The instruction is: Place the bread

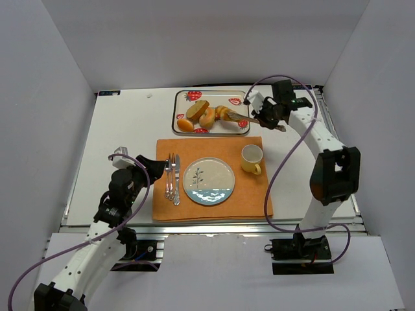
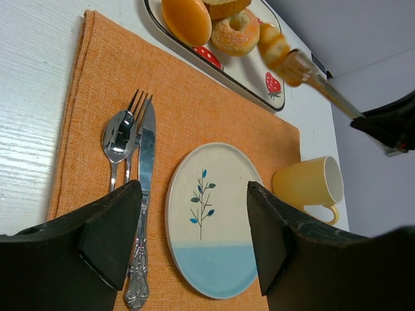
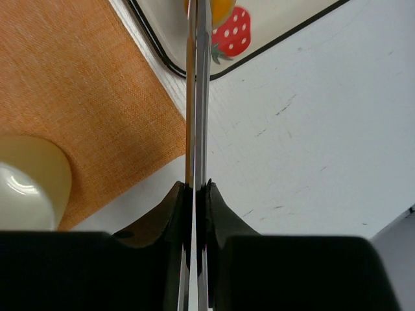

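Note:
A white strawberry-print tray (image 1: 244, 131) at the back holds a round bun (image 1: 185, 124), a ring-shaped bread (image 1: 207, 117) and a darker roll (image 1: 196, 108). My right gripper (image 1: 269, 116) is shut on metal tongs (image 1: 254, 120), whose tips pinch a twisted golden bread (image 1: 226, 113) just above the tray's right part. The left wrist view shows that bread (image 2: 275, 48) in the tongs (image 2: 324, 84). The right wrist view shows the fingers (image 3: 175, 207) clamped on the tongs (image 3: 198, 97). My left gripper (image 1: 146, 170) is open and empty over the placemat's left edge. A blue-and-cream plate (image 1: 208, 181) lies empty at the placemat's centre.
An orange placemat (image 1: 214, 210) carries the plate (image 2: 214, 220), a yellow cup (image 1: 252, 159) at its right, and a spoon, fork and knife (image 1: 172, 178) at its left. White walls enclose the table on three sides.

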Tool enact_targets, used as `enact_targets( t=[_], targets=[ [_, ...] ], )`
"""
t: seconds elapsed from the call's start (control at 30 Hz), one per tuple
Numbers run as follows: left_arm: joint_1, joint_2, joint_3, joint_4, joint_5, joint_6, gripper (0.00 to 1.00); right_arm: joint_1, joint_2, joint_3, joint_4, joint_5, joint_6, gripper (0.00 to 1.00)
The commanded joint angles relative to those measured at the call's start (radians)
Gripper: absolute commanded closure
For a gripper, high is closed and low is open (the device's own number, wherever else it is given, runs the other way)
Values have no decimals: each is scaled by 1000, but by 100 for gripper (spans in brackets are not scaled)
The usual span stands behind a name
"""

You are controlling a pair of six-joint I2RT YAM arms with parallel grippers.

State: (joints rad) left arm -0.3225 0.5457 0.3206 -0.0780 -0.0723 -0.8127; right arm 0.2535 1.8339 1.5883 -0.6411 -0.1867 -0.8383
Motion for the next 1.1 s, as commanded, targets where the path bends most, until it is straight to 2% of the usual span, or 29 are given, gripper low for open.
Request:
enact_targets(
  t=[0.0, 0.17, 0.27, 0.37, 0.4, 0.53, 0.73, 0.83, 0.87, 1.07],
  targets=[
    [0, -13, 35, -12, -20, 0, 25, 4, -157, -20, 61, -97, 28, 100],
    [0, -20, 34, -17, -21, 1, 25, 9, -306, -135, -29, -273, -33, 100],
    [0, -18, 32, -14, -21, 3, 25, 49, -392, -243, -38, -289, -89, 100],
    [0, -16, 32, -14, -21, 4, 25, 85, -461, -315, -145, -368, -190, 100],
    [0, -13, 35, -17, -21, 7, 25, 127, -478, -338, -202, -370, -217, 100],
    [0, -15, 35, -19, -23, 9, 25, 205, -570, -473, -197, -320, -216, 97],
    [0, -29, 26, -19, -24, 1, 25, 250, -582, -550, -160, -275, -139, 87],
    [0, -30, 29, -26, -26, 4, 25, 259, -579, -554, -155, -266, -131, 77],
    [0, -32, 31, -28, -26, 4, 25, 259, -581, -554, -155, -267, -131, 72],
    [0, -44, 25, -28, -32, -2, 25, 259, -594, -530, -163, -289, -131, 58]
  ],
)
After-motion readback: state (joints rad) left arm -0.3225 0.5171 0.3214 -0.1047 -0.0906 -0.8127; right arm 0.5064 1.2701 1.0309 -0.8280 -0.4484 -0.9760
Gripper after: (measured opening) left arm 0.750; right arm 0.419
